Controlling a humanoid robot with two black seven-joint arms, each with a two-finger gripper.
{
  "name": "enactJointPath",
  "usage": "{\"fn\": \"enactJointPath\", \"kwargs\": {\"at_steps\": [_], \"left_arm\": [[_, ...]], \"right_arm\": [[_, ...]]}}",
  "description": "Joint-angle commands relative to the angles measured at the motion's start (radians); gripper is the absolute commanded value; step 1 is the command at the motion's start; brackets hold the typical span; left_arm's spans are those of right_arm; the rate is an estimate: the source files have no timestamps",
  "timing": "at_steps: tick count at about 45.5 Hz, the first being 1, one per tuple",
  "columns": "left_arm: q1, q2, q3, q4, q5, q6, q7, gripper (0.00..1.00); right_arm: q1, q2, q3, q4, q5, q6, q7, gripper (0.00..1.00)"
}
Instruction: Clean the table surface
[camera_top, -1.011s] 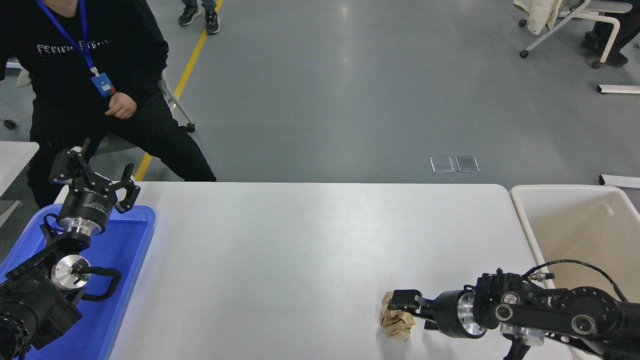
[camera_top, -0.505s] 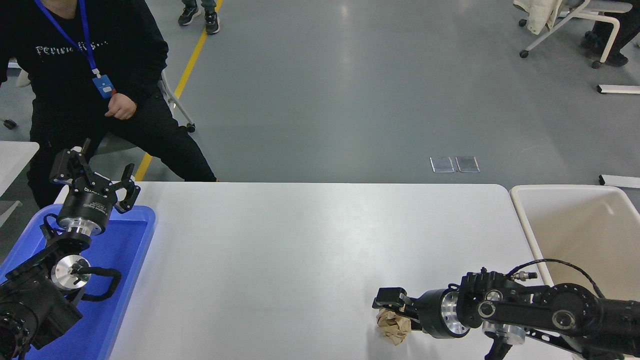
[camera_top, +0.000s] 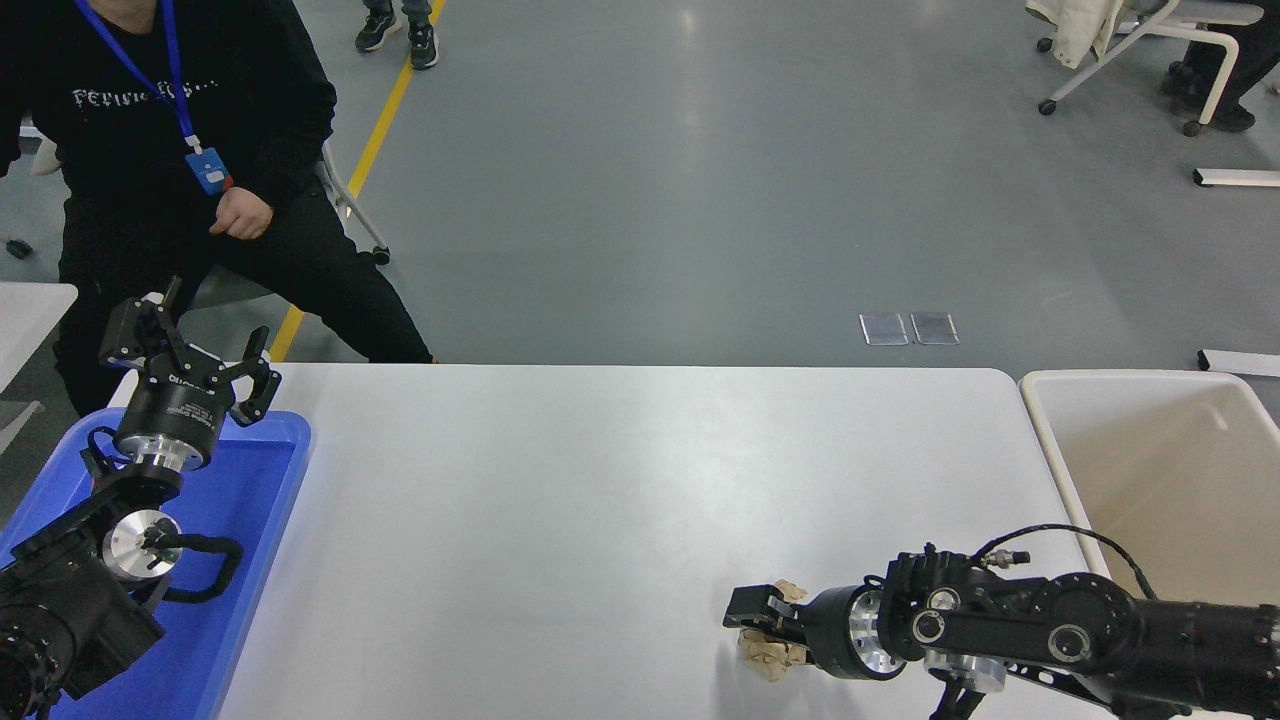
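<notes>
The left pincer (camera_top: 190, 345) hovers spread wide above the blue tray (camera_top: 255, 490), the white bench (camera_top: 560, 500) stretches between, and the right pincer (camera_top: 765, 625) grips a crumpled paper wad (camera_top: 765, 655) near its front edge.

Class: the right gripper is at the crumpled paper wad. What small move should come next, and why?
Probably close the right gripper on the paper wad: the wad lies on the table right under it, largely hidden. Whether it is already gripped cannot be told.
</notes>
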Motion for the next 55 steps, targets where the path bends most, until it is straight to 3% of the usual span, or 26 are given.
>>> {"fn": "enactJointPath", "kwargs": {"at_steps": [1, 3, 5, 25, 37, 44, 55], "left_arm": [[0.000, 0.000, 0.000, 0.001, 0.000, 0.000, 0.000, 1.00], [0.000, 0.000, 0.000, 0.001, 0.000, 0.000, 0.000, 1.00], [0.000, 0.000, 0.000, -0.001, 0.000, 0.001, 0.000, 1.00], [0.000, 0.000, 0.000, -0.001, 0.000, 0.000, 0.000, 1.00], [0.000, 0.000, 0.000, 0.001, 0.000, 0.000, 0.000, 1.00], [0.000, 0.000, 0.000, 0.001, 0.000, 0.000, 0.000, 1.00], [0.000, 0.000, 0.000, 0.001, 0.000, 0.000, 0.000, 1.00]], "right_arm": [[0.032, 0.003, -0.039, -0.005, 0.012, 0.003, -0.010, 0.18], [0.037, 0.000, -0.052, -0.002, 0.044, 0.006, -0.028, 0.06], [0.041, 0.000, -0.056, 0.001, 0.072, 0.007, -0.037, 0.00], [0.130, -0.092, -0.061, 0.090, 0.158, 0.017, -0.053, 0.00], [0.250, -0.247, -0.118, 0.221, 0.176, 0.043, -0.053, 0.00], [0.348, -0.428, -0.128, 0.291, 0.183, 0.133, -0.053, 0.00], [0.517, -0.719, -0.115, 0.305, 0.183, 0.388, -0.053, 0.00]]}}
